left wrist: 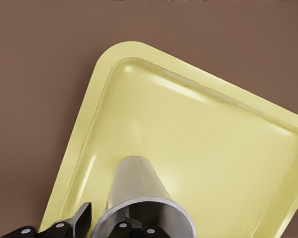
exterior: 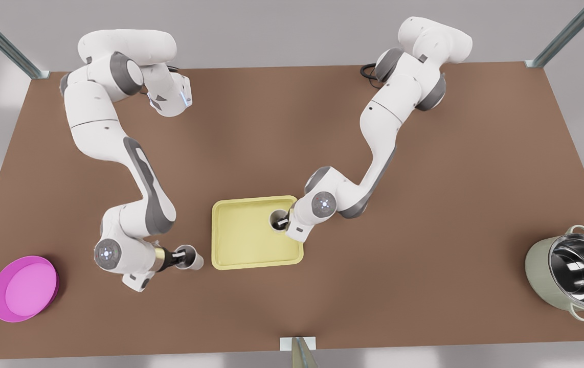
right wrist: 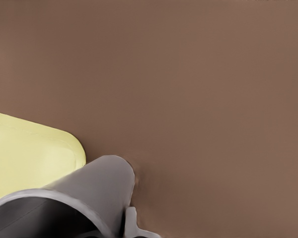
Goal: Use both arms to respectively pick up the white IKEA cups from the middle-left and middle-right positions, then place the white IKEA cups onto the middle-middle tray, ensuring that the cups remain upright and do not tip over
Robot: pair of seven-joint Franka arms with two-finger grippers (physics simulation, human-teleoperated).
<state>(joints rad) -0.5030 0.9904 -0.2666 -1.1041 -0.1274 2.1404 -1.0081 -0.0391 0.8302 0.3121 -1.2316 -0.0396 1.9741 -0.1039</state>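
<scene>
Each arm has its jaws at the rim of a white IKEA cup. In the front view, the left arm stands at the front view's right. It folds down from its base and bends at the elbow towards the tray, its wrist low at the tray's corner on that side. The left jaws are at the rim of the left arm's cup, which is upright inside that corner; whether it touches the tray floor I cannot tell. The right arm, at the front view's left, sweeps down in a long curve with its wrist turned sideways. The right jaws pinch the rim of the right arm's cup, which is over the brown worktop, just beside the tray. A pink bowl and a steel pot sit at opposite ends.

In the left wrist view, the left arm's cup tapers down towards the tray, with black fingers at its rim.

In the right wrist view, the right arm's cup is above the worktop, near the tray's rounded corner.
</scene>
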